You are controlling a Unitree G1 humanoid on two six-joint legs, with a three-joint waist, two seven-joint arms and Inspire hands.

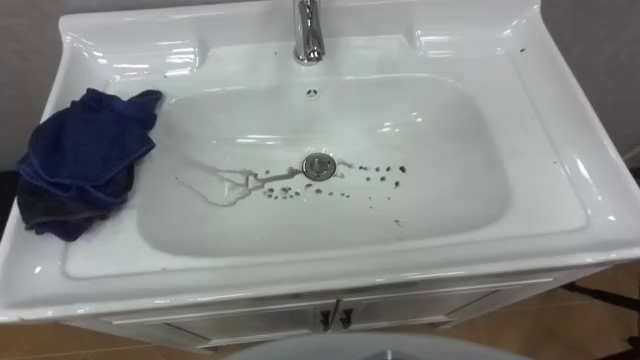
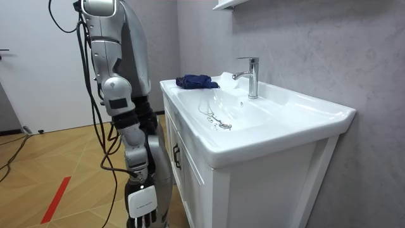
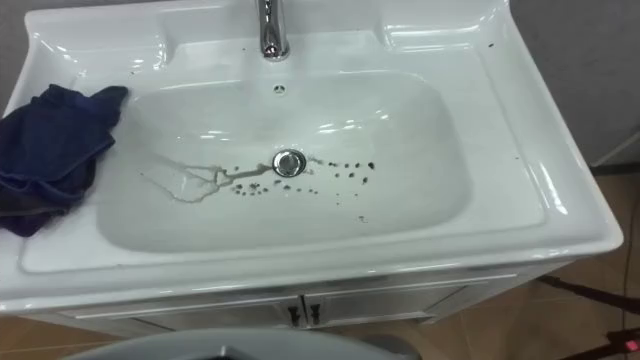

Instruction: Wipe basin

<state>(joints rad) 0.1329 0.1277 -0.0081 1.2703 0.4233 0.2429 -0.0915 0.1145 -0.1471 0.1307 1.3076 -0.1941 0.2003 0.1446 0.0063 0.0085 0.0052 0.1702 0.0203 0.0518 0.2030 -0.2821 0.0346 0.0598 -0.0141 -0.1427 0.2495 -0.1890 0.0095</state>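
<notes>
A white basin lies right in front of me, and I stand close against its cabinet. Dark specks are scattered around the metal drain. A brownish smear runs off to the drain's left. A crumpled dark blue cloth sits on the basin's left rim, partly hanging over the bowl's edge. In the room view the same cloth rests at the far end of the basin. My right hand hangs at my side below the basin's height, fingers relaxed and holding nothing.
A chrome faucet rises at the back centre of the basin. Cabinet doors with dark handles are below the front rim. A grey wall stands behind the basin, and wooden floor lies behind me.
</notes>
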